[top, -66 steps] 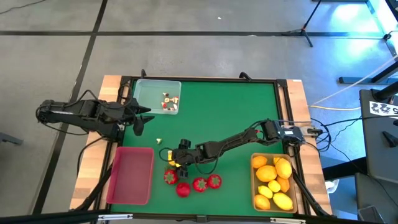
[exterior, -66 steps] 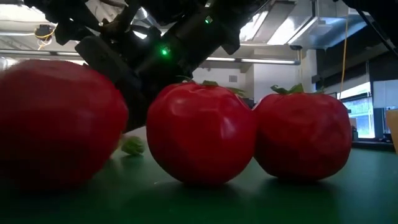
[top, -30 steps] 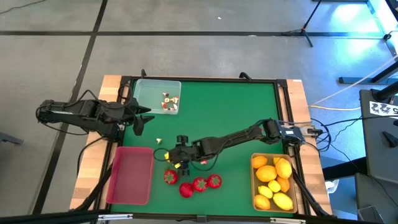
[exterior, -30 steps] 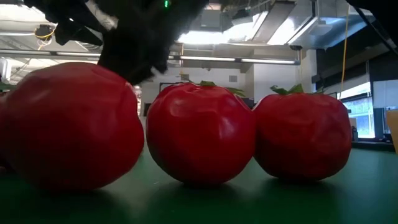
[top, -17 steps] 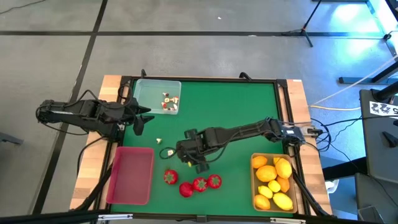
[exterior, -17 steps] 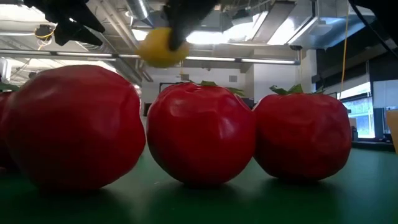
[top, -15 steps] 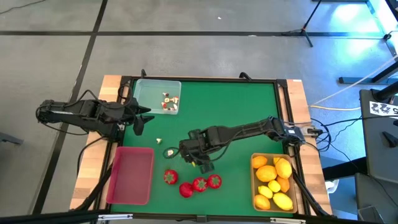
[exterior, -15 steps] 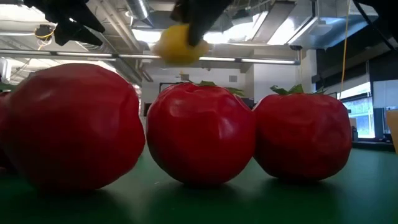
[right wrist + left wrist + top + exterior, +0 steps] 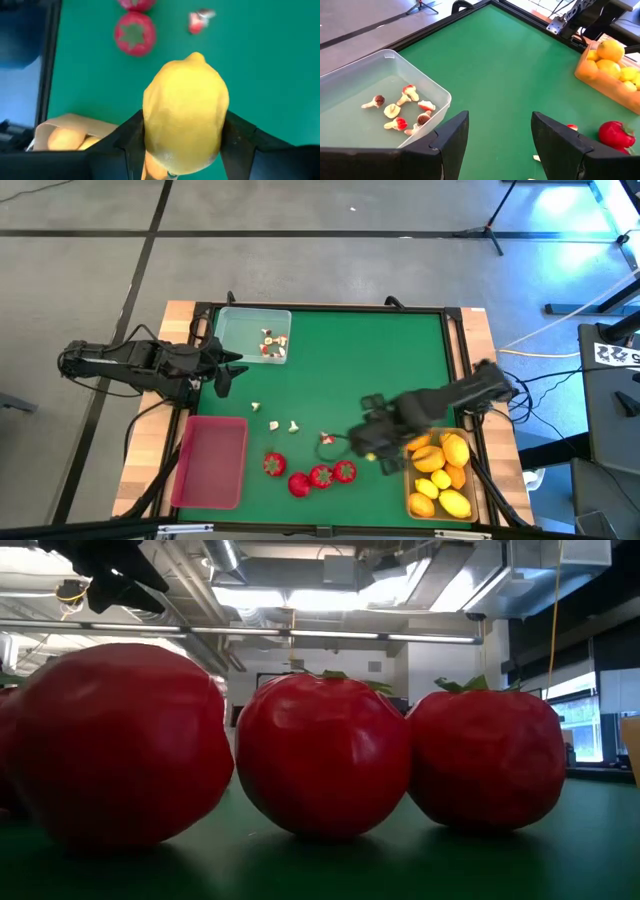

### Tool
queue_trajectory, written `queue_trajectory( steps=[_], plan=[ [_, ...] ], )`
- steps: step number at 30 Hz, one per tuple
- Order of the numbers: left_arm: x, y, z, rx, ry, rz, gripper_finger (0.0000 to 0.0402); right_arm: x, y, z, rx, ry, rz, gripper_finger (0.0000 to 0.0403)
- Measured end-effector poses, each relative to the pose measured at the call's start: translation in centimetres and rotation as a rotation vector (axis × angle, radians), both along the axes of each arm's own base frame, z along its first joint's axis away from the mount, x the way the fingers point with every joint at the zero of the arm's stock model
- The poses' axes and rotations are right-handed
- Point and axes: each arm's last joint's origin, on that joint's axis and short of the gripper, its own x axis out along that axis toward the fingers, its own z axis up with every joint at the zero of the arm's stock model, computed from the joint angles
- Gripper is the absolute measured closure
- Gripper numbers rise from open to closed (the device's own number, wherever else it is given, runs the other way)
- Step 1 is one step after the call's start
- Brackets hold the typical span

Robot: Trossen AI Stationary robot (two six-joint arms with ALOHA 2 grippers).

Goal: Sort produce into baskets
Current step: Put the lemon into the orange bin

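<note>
- The right pincer (image 9: pixel 182 150) is clamped on a smooth yellow plastic lemon (image 9: pixel 185 112), one dark finger on each flank, and hangs above the green table (image 9: pixel 350 370) just beside the tan rectangular basket (image 9: pixel 408 440) that already holds yellow lemons and orange fruits
- To do this step well, I judge the lemon should be carried fully over the basket's rim before the fingers part, and let go low, so it settles among the others instead of bouncing back onto the table
- A bare pocket in the basket looks better than the crown of the heap, since a rounded piece there would likely roll
- Red toy tomatoes with green tops (image 9: pixel 318 476) lie near on the table, with small white-and-red bits (image 9: pixel 326 439) beside them; the shallow red rectangular basket (image 9: pixel 210 463) stands well apart
- The left pincer (image 9: pixel 497 137) waits with fingers apart, holding nothing, by the clear plastic basket (image 9: pixel 385 60) of tiny white-and-red pieces
- No brand, label or readable writing shows on the produce or baskets
</note>
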Motion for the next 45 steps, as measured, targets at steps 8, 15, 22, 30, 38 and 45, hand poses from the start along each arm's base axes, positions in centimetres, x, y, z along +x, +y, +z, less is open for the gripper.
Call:
queue_trajectory(
  steps=[8, 15, 22, 30, 38, 45],
  plan=[
    [0.0, 0.0, 0.0, 0.003, 0.002, -0.002, 0.0192, -10.7, -0.4, 3.5, -0.132, -0.279, -0.334, 0.0214],
    [0.0, 0.0, 0.0, 0.000, 0.000, 0.000, 0.0192, -17.9, -0.9, 1.1, -0.030, -0.305, -0.613, 0.0214],
    [0.0, 0.0, 0.0, 0.003, 0.001, -0.002, 0.0192, -20.2, 0.3, -5.0, -0.047, -0.134, -0.715, 0.0214],
    [0.0, 0.0, 0.0, 0.008, 0.003, -0.005, 0.0192, -20.1, 1.6, -9.9, 0.071, -0.040, -0.793, 0.0214],
    [0.0, 0.0, 0.0, 0.013, 0.005, -0.008, 0.0192, -20.0, 1.8, -11.7, 0.109, 0.001, -0.838, 0.0190],
    [0.0, 0.0, 0.0, 0.013, 0.005, -0.008, 0.0192, -20.3, 1.6, -11.8, 0.087, 0.037, -0.866, 0.0115]
  ],
)
